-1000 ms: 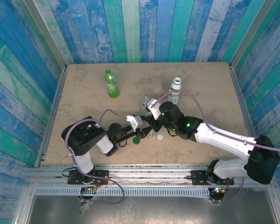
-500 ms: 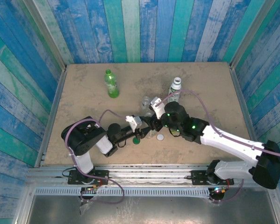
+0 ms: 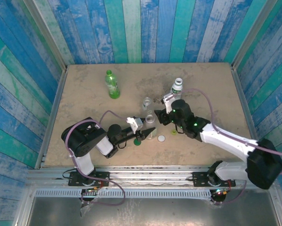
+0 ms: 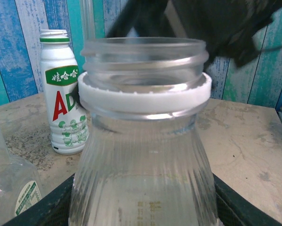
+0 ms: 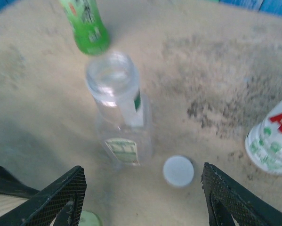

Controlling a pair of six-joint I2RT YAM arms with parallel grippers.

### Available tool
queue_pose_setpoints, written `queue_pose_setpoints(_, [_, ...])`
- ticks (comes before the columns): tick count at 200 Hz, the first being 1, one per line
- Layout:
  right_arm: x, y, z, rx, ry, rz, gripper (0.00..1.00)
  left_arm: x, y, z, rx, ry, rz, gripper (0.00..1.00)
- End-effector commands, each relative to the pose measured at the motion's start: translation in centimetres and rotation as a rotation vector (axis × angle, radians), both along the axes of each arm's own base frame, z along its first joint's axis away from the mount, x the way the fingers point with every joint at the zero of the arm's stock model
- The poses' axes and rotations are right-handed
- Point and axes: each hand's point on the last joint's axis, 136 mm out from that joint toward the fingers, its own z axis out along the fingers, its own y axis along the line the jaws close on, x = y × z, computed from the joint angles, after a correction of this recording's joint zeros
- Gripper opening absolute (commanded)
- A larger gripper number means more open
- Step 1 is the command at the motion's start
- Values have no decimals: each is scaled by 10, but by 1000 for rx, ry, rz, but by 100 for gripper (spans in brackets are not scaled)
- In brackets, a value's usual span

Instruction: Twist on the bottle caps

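Observation:
My left gripper (image 3: 147, 133) (image 4: 143, 209) is shut on the lower body of a small clear bottle (image 3: 151, 121) (image 4: 143, 141). That bottle stands upright with a bare, open neck. My right gripper (image 3: 159, 116) (image 5: 145, 200) is open and empty, hovering just behind it. Below it stand the second clear bottle (image 3: 146, 102) (image 5: 119, 113), uncapped, and a white cap (image 5: 178, 171) lying flat beside that bottle. A dark green cap (image 3: 137, 141) lies near the front. A yellow-green cap (image 5: 91, 219) peeks in by my right gripper's left finger.
The green bottle (image 3: 112, 84) (image 5: 84, 23) stands at the back left. The white labelled bottle (image 3: 176, 90) (image 4: 63, 94) (image 5: 272, 141) stands at the back right, close to my right wrist. Blue plank walls enclose the table (image 3: 84, 103).
My right gripper has opened and drawn back from over the held bottle toward the far right. The left gripper keeps its hold and has barely moved.

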Motion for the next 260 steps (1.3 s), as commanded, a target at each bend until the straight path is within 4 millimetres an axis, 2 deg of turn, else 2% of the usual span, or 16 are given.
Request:
queue_pose_setpoints(1, [9, -5, -28, -69, 76, -44, 66, -5, 3, -3, 20, -1, -10, 43])
queue_pose_setpoints(30, [20, -7, -66, -123, 160, -94, 64, -5, 5, -3, 24, 0, -7, 43])
queue_pose_setpoints(61, [35, -9, -94, -156, 210, -99, 63, -7, 5, -4, 24, 3, -15, 44])
queue_pose_setpoints(96, [50, -8, -109, -178, 231, -118, 62, -5, 6, -5, 29, 5, -3, 44])
queue_pose_setpoints(130, [55, -8, -126, -194, 262, -129, 58, -4, 7, -5, 30, 2, 1, 44])
queue_pose_setpoints(199, [54, -6, -139, -216, 285, -110, 46, -4, 9, -6, 38, 2, 4, 44])
queue_pose_setpoints(237, [53, -5, -133, -211, 276, -97, 41, -4, 8, -6, 38, 0, 1, 43])
queue_pose_setpoints(260, [49, -6, -122, -198, 268, -92, 40, -4, 7, -8, 43, 3, -2, 44])
